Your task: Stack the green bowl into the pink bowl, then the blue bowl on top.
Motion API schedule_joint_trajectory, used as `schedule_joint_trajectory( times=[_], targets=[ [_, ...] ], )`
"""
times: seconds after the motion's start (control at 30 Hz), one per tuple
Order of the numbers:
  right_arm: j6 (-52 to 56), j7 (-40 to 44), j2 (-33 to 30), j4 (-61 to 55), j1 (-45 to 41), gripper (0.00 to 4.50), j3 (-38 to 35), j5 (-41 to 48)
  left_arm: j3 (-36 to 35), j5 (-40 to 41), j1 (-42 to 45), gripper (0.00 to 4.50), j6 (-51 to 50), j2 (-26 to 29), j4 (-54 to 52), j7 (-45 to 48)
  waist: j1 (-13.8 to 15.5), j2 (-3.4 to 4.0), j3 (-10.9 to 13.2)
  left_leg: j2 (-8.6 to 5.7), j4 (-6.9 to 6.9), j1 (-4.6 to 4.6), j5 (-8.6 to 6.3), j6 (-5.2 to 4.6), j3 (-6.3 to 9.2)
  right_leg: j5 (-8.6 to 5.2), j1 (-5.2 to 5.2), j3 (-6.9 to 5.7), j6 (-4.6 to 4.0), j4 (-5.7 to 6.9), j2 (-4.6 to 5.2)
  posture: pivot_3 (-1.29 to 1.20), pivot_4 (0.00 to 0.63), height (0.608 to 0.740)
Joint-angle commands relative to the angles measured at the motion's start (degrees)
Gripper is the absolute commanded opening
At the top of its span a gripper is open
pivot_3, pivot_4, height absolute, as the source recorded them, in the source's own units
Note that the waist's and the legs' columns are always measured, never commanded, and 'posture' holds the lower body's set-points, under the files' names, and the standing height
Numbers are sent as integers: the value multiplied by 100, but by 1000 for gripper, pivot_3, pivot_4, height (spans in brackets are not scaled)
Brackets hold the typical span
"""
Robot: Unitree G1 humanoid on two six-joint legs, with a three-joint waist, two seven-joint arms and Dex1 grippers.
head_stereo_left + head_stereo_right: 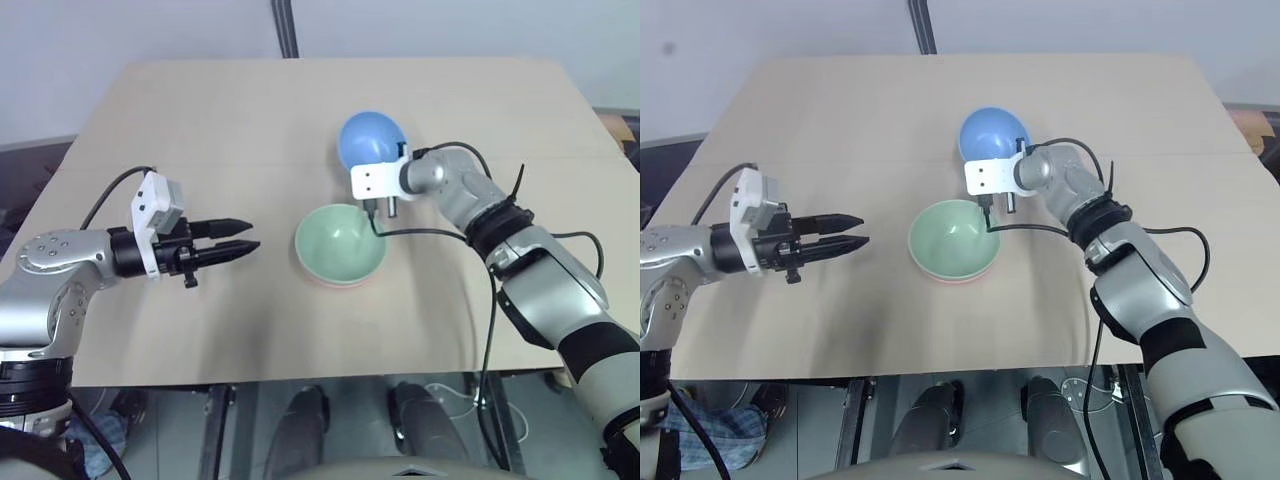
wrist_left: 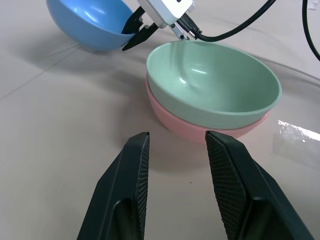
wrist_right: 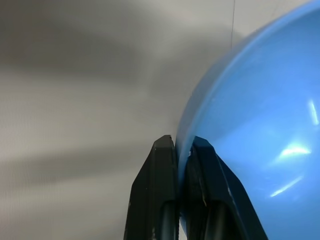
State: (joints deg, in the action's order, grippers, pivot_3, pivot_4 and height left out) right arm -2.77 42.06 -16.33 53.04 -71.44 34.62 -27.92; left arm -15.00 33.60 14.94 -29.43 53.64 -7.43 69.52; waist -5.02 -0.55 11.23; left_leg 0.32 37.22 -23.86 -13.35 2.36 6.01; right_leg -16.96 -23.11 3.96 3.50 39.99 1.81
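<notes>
The green bowl (image 1: 340, 242) sits nested inside the pink bowl (image 2: 200, 127) at the middle of the table; just a pink band shows under its rim. Directly behind them the blue bowl (image 1: 370, 138) sits upright. My right gripper (image 3: 182, 145) is shut on the blue bowl's near rim, one finger inside and one outside. My left gripper (image 1: 250, 235) hovers open to the left of the stacked pair, pointing at them, with nothing between its fingers (image 2: 135, 170).
The light wooden table (image 1: 200, 120) spreads wide around the bowls. A black cable (image 1: 430, 233) runs from my right wrist past the green bowl's right rim. A dark post (image 1: 287, 28) stands behind the far edge.
</notes>
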Motion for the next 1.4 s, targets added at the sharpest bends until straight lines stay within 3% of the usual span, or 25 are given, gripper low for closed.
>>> schedule_joint_trajectory(
  times=[0.03, 0.27, 0.5, 0.73, 0.97, 1.17, 1.33, 1.4],
  targets=[
    [-49, 9, -119, -168, -79, 26, -243, 24, -23, -7, 83, 1901, 92, 113, -38, 63, -20, 0, 0, 0, 0, 0, 0, 0, 0, 0, 0, 0, 0, 0, 0, 0, 150, 740],
    [413, 1365, -748, -2279, 454, 26, -898, 862, -11, 7, 99, 1901, 70, 90, -69, 89, -30, 1, 1, 0, -1, -2, -4, -6, 0, 0, 0, 0, 0, -2, 2, 0, 150, 740],
    [2343, 3120, -1572, -5417, 1222, 26, -1782, 2671, 35, 90, 145, 1901, 145, 12, -80, 205, 17, 1, 1, 1, 0, -3, -12, -20, 7, 0, 2, -5, 0, -1, 2, 0, 150, 740],
    [3877, 3236, -1927, -6914, 1321, 26, -2303, 3839, 95, 191, 310, 1901, 204, -109, -14, 314, 65, 0, 0, 2, 8, 2, -12, -21, 6, 0, 3, -5, 0, 10, 1, 0, 150, 740],
    [4828, 2993, -2073, -8142, 1521, 26, -2079, 4428, 268, 117, 516, 1901, 296, -151, 203, 443, 114, 0, 0, 1, 7, -1, -12, -21, 4, 0, 3, -5, 1, 3, 3, 0, 150, 740],
    [5222, 2756, -2196, -8530, 1625, 26, -2086, 4836, 326, 80, 592, 1901, 311, -134, 282, 507, 114, 0, 0, 0, 7, -1, -12, -21, 5, 0, 4, -6, 1, 3, 4, 0, 150, 740],
    [5352, 2513, -2282, -8499, 1573, 1968, -2015, 4917, 362, 48, 632, 1901, 322, -116, 328, 543, 114, 0, 0, 1, 7, 0, -12, -21, 5, 0, 4, -6, 1, 3, 2, 0, 150, 740],
    [5362, 2510, -2363, -8487, 1551, 1968, -1975, 4951, 374, 31, 650, 1901, 328, -123, 345, 537, 118, 0, 0, 1, 7, 0, -12, -21, 4, 0, 4, -6, 1, 3, 3, 0, 150, 740]
  ],
)
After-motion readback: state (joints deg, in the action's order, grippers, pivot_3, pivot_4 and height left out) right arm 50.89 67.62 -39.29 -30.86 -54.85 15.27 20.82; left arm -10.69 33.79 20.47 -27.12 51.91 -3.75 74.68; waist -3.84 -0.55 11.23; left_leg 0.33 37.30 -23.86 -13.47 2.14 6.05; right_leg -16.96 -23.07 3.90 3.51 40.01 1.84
